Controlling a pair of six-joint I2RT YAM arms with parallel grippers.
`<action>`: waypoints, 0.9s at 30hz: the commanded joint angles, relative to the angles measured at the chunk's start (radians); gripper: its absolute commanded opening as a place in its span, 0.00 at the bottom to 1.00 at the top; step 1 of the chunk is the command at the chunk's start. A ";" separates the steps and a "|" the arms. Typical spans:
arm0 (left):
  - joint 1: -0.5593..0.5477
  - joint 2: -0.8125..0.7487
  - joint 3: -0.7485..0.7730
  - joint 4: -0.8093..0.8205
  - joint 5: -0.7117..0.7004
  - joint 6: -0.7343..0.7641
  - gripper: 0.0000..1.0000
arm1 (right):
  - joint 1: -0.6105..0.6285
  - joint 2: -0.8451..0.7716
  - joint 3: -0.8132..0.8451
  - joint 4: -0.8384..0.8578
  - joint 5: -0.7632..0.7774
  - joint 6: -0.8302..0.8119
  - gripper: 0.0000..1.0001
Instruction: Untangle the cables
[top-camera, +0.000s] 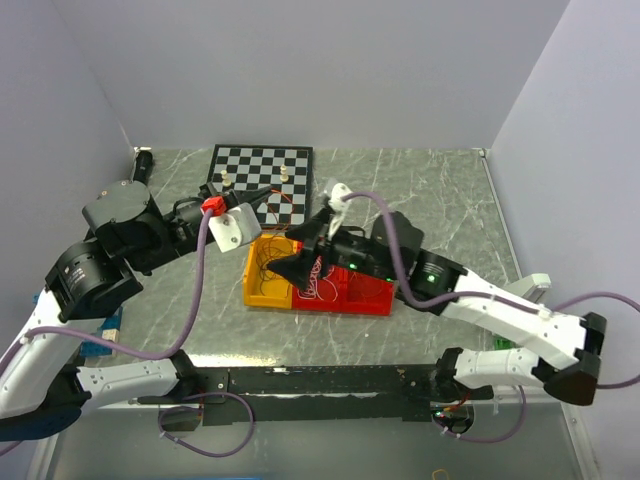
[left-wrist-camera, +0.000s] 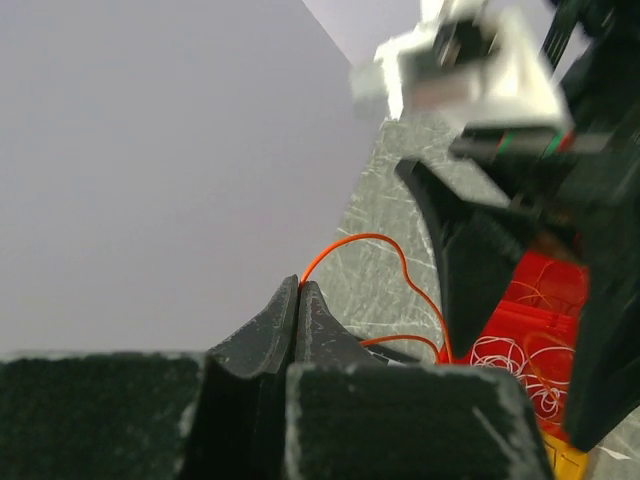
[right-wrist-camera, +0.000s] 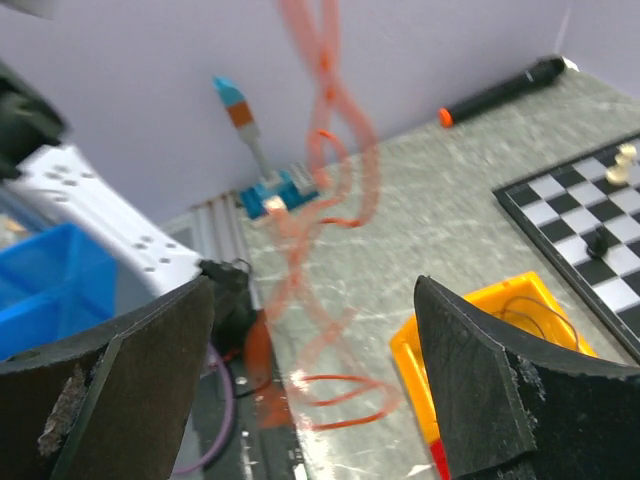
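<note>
Left gripper (left-wrist-camera: 298, 292) pinches the orange cable (left-wrist-camera: 372, 237) between closed fingers; right gripper (right-wrist-camera: 313, 290) gapes wide, gripping nothing, above the tray (top-camera: 262, 292)

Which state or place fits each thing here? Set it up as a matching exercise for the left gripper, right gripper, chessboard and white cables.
Things:
1. left gripper
2. right gripper
3. chessboard
4. white cables

States or places:
A. in the red compartment
B. open
C. beyond the bin, away from the arm bases
D. shut on the orange cable

Pairs: 1-D, 2-B, 3-C, 4-A
</note>
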 joint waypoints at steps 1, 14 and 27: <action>0.002 -0.012 0.029 0.015 0.028 -0.027 0.01 | 0.009 0.066 0.068 0.042 0.066 -0.047 0.85; 0.002 -0.058 -0.011 0.060 -0.035 -0.014 0.08 | 0.005 0.009 -0.056 0.059 0.192 0.013 0.00; 0.032 0.039 0.018 -0.089 -0.328 -0.122 0.97 | -0.130 -0.213 -0.302 -0.252 0.349 0.169 0.00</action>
